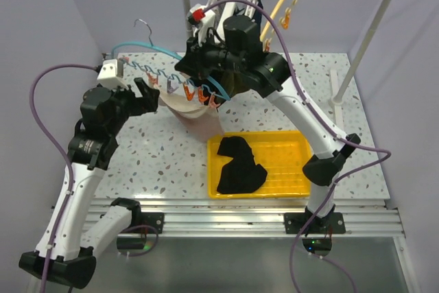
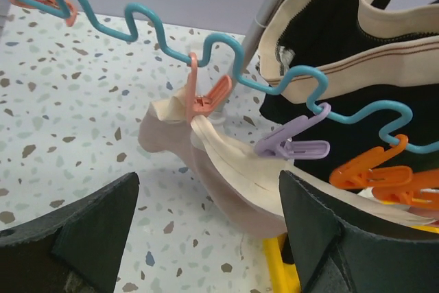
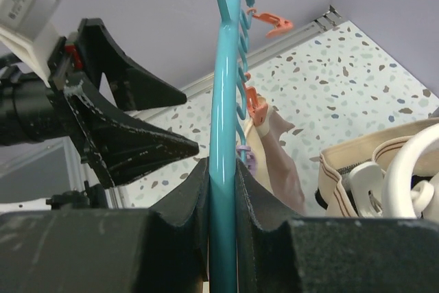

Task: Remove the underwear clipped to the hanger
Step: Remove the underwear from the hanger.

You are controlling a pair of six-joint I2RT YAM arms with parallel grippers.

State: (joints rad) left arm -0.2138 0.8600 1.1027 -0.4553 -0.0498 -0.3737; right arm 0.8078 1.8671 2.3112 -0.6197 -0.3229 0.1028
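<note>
- Left fingers (image 2: 75, 238) are spread wide with nothing gripped. The left gripper (image 1: 146, 94) hovers level with the row of clips.
- Right fingers (image 3: 264, 221) are pinched tight on the bar of the wavy teal hanger (image 3: 225, 66), so the right gripper (image 3: 221, 190) has it firmly.
- Garment count: one pale pink-beige underwear (image 1: 199, 118) on the hanger and one black underwear (image 1: 236, 166) off it. A cream-banded garment (image 2: 384, 73) hangs further along, partly hidden.
- Clip count from the left wrist: two salmon clips (image 2: 206, 97) and one lilac clip (image 2: 295, 143). The orange clips (image 2: 374, 173) crowd the right edge, too bunched to number.
- One yellow tray (image 1: 291, 162) sits on the speckled table (image 1: 137, 156), and the black underwear lies alone inside it.
- The pink-beige piece is pinned under a salmon clip, with the lilac clip at its upper edge. It sags just ahead of the open left fingers, and I cannot tell whether it touches them.
</note>
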